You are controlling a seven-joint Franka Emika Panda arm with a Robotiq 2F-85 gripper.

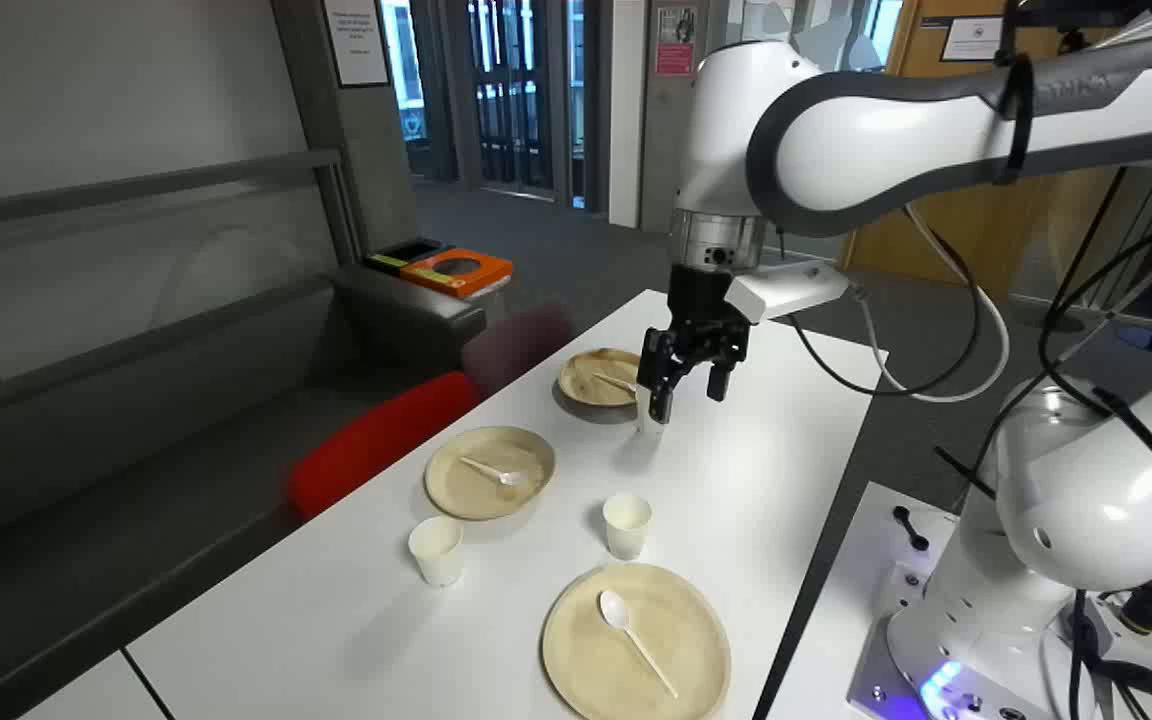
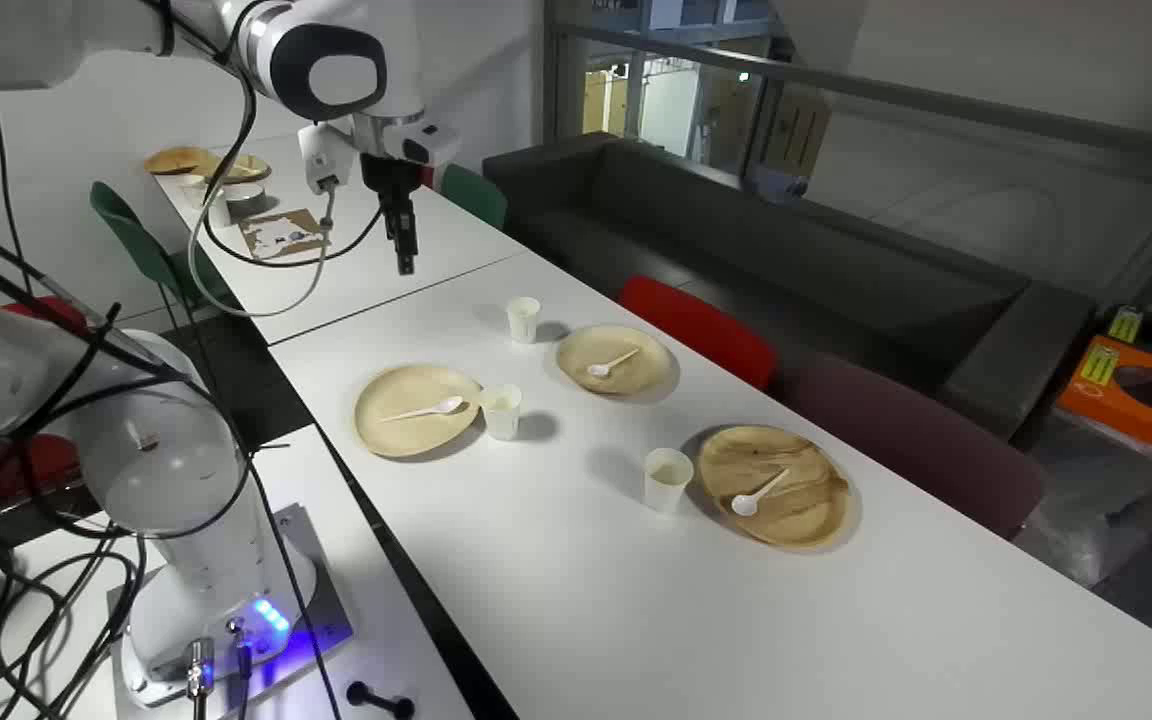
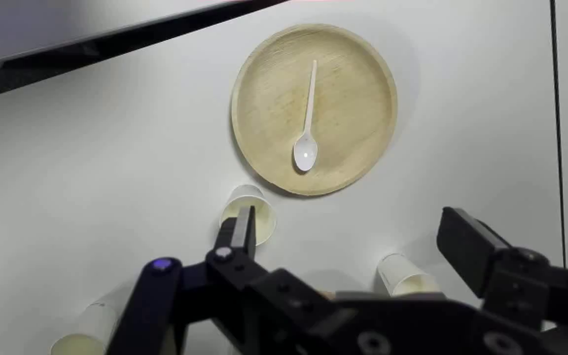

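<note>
Black and wide-spread, the empty gripper [image 3: 348, 214] hangs higher than the wrist view's round plate [image 3: 358, 113]. Just beside that plate, a careless descent could topple 1 upright cup [image 3: 264, 220].

Gripper [image 1: 691, 395] black; spoons [image 3: 305, 154] white; cups [image 1: 627, 530] off-white; plates [image 3: 355, 103] tan, one plate [image 2: 808, 508] with brown streaks; table [image 1: 766, 460] white; sofa [image 2: 816, 265] dark grey.
</note>
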